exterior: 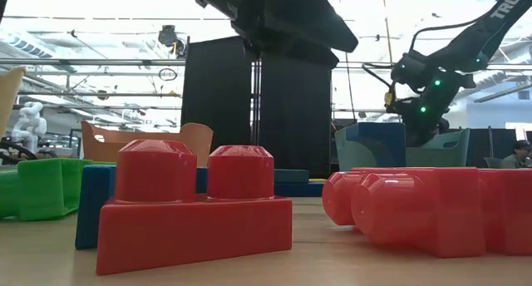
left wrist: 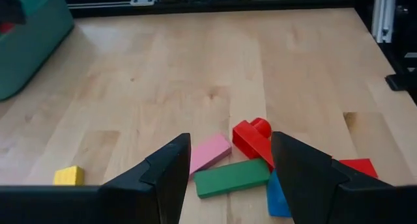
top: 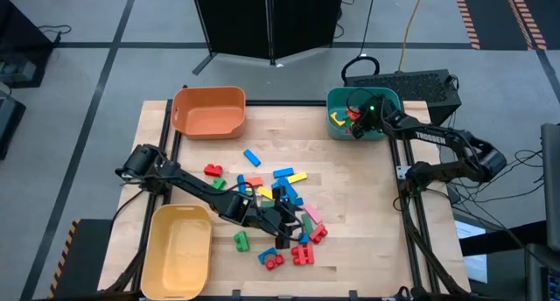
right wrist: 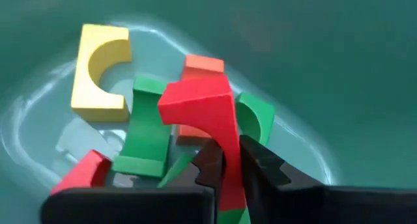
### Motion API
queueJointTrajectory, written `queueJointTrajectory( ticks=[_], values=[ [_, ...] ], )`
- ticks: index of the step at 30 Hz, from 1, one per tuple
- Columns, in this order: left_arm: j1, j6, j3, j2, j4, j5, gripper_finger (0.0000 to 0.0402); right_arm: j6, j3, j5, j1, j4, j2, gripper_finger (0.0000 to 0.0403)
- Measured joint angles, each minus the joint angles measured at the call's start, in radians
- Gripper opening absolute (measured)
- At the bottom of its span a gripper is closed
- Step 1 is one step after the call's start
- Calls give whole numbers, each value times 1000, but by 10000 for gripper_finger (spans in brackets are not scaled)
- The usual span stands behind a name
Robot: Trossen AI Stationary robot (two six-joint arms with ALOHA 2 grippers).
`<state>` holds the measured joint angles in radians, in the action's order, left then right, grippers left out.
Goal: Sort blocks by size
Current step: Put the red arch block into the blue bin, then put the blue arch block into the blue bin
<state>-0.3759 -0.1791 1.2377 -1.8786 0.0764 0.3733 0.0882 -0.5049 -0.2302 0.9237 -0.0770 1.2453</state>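
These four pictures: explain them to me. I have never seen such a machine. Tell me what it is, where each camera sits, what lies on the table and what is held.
It is a robot with two dark arms at a wooden table, each ending in a two-finger gripper.

One camera looks straight down, one sits at table height, and one rides on each wrist.

On the table lie loose coloured blocks and three bins: orange, yellow and teal.

The left gripper hovers open over the pile, above a pink block, a green bar and a red brick. It holds nothing.

The right gripper is inside the teal bin, pinching a red block above other arch-shaped blocks.
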Motion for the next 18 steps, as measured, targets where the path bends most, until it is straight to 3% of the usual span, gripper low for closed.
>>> queueJointTrajectory(
  ticks=[6, 14, 18],
  values=[
    [-5, -21, 0, 0, -14, -7, 212, -17, 0, 1, 0, 9, 0, 65],
    [-7, -19, 0, 0, -50, -99, 212, -23, 0, 2, -1, 38, -5, 86],
    [-7, -18, -1, -12, -76, -100, 212, -28, 0, 63, -30, 74, -44, 90]
  ],
)
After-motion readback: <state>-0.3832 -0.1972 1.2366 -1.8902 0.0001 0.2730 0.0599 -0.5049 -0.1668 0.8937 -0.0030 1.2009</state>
